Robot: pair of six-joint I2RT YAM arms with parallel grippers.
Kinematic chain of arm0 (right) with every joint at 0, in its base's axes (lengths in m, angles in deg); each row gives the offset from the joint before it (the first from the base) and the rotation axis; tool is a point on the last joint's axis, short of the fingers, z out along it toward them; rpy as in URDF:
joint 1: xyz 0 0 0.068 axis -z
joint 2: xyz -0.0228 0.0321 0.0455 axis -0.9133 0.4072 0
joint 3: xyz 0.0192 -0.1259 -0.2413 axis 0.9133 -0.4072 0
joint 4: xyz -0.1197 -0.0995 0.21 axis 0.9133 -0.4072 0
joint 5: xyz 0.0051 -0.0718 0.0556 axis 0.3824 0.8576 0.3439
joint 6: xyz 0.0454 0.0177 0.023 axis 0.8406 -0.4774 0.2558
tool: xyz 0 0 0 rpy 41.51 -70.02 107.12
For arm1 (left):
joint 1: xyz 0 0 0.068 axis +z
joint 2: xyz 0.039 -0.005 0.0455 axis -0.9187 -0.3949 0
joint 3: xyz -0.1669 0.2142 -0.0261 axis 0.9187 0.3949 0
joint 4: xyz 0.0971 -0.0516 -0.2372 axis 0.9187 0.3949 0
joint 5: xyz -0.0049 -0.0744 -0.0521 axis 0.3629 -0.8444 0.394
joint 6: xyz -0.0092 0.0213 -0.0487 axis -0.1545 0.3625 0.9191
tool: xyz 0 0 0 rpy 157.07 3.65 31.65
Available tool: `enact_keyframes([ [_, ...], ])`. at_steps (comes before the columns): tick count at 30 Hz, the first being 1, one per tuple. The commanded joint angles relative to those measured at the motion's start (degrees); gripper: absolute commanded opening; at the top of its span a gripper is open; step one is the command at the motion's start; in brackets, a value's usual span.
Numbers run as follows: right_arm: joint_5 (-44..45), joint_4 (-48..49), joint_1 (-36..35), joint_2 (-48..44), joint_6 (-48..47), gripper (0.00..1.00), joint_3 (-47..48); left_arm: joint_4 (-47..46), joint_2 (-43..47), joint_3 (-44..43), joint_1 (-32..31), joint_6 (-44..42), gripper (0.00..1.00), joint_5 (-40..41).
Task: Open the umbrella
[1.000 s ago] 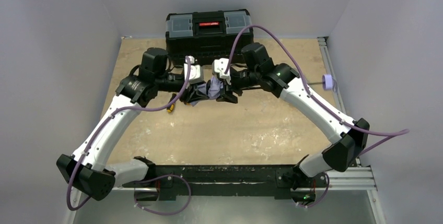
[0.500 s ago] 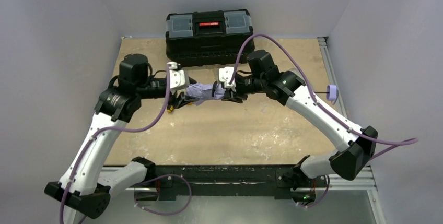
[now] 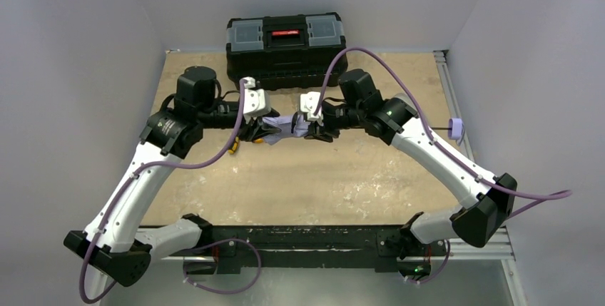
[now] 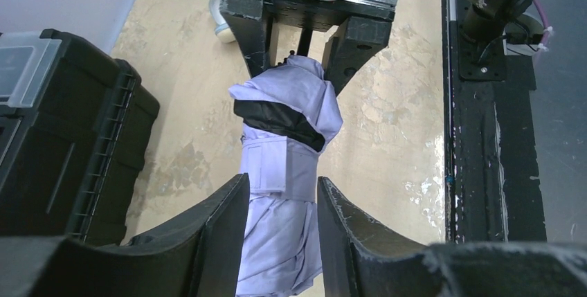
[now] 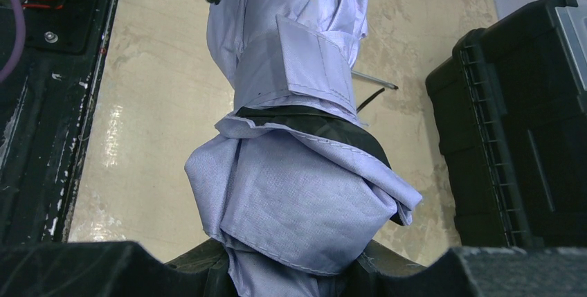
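The umbrella (image 3: 285, 126) is folded, a lavender bundle with a black lining band (image 4: 280, 120) and a closed strap (image 5: 294, 61). It hangs level above the table between both grippers. My left gripper (image 3: 265, 130) has its fingers (image 4: 232, 231) on either side of one end, below the strap. My right gripper (image 3: 309, 129) clamps the other end, where bunched fabric (image 5: 297, 207) bulges over and hides its jaws. In the left wrist view the right gripper (image 4: 299, 58) pinches the far tip. A thin metal rod (image 5: 374, 79) pokes out beside the fabric.
A black toolbox (image 3: 285, 42) with a red latch stands at the table's far edge, just behind the grippers; its side shows as the toolbox (image 5: 516, 124) in the right wrist view. A metal rail (image 3: 456, 156) runs along the right side. Purple cables loop over both arms.
The bunched umbrella was drawn out level as the left arm pulled left. The left arm has since come back right along the bundle. The right gripper has closed tighter on its end.
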Motion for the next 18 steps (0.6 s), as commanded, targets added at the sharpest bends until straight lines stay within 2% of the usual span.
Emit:
enact_keyframes([
  [1,-3.0,2.6,-0.5,-1.5,0.9,0.0,2.1,-0.2,0.4,-1.2,-2.6,-2.4,0.41,2.2],
  [7,-3.6,2.5,-1.2,-1.6,0.6,0.0,2.6,1.0,-1.3,-1.9,-3.1,-3.7,0.37,4.0],
  [13,-4.4,2.4,-1.6,-1.6,0.1,0.0,2.9,0.8,-2.2,-2.4,-3.1,-3.2,0.22,6.5],
  [18,-5.0,2.5,-2.0,-1.5,-0.5,0.0,3.2,2.2,-2.5,-2.9,-3.1,-3.0,0.18,7.3],
])
